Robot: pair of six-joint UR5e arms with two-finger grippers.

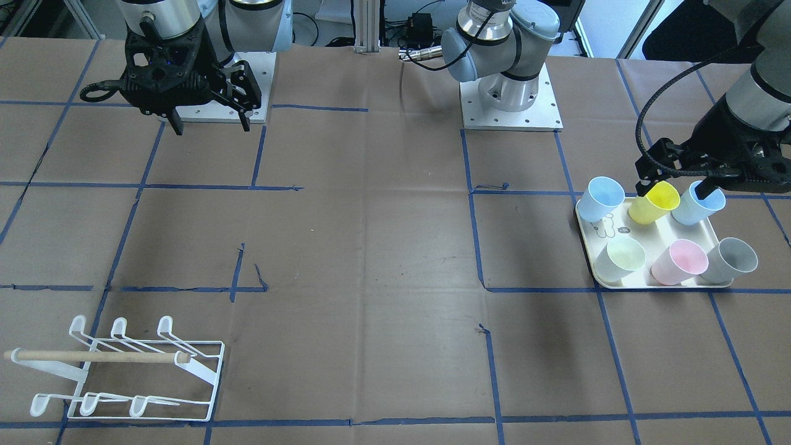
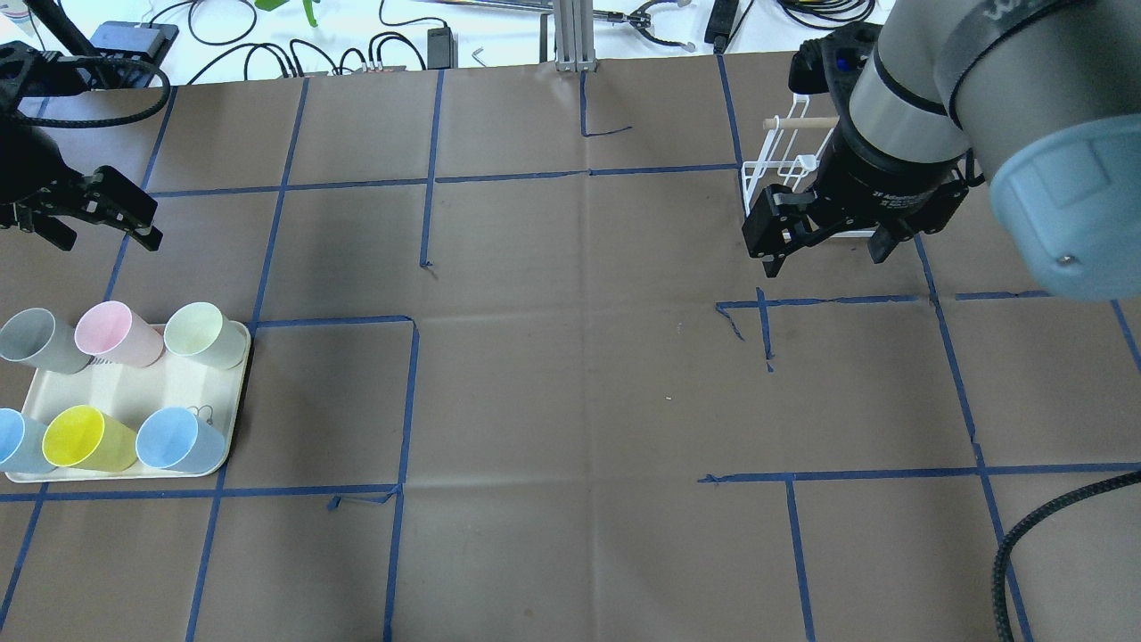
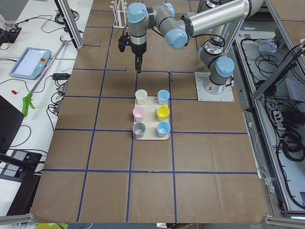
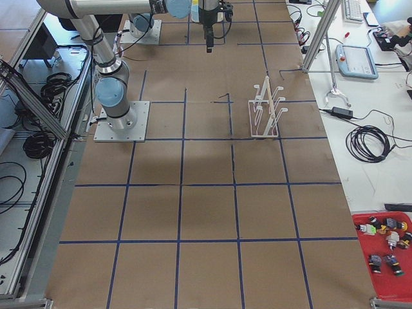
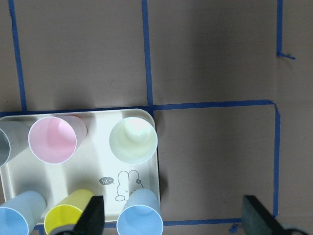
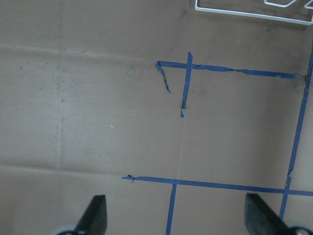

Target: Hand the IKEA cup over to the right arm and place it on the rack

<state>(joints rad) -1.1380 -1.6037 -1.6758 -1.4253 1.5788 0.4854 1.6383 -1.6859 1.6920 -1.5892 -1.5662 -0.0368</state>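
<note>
Nearest you, at about 8 o'clock on the table [image 1: 371, 259], the rack [image 1: 99, 356] carried no cup on any prong, so the placing was all ahead. Further in, at 3 o'clock, the tray [image 1: 656, 238] held all six cups [image 1: 680, 261]. None was off it, and I judged the task at its very start, with pick, hand-over and hanging all left to do. Each cup stood upright, mouth up, long axis vertical; which one you meant, I could not tell. High above the tray's end by the pale green cup the left gripper [image 1: 675, 185] hung with fingers spread and nothing between them. Farthest, at 11 o'clock, the right gripper [image 1: 212, 120] hovered spread wide and empty-handed, well apart from the cups.
</note>
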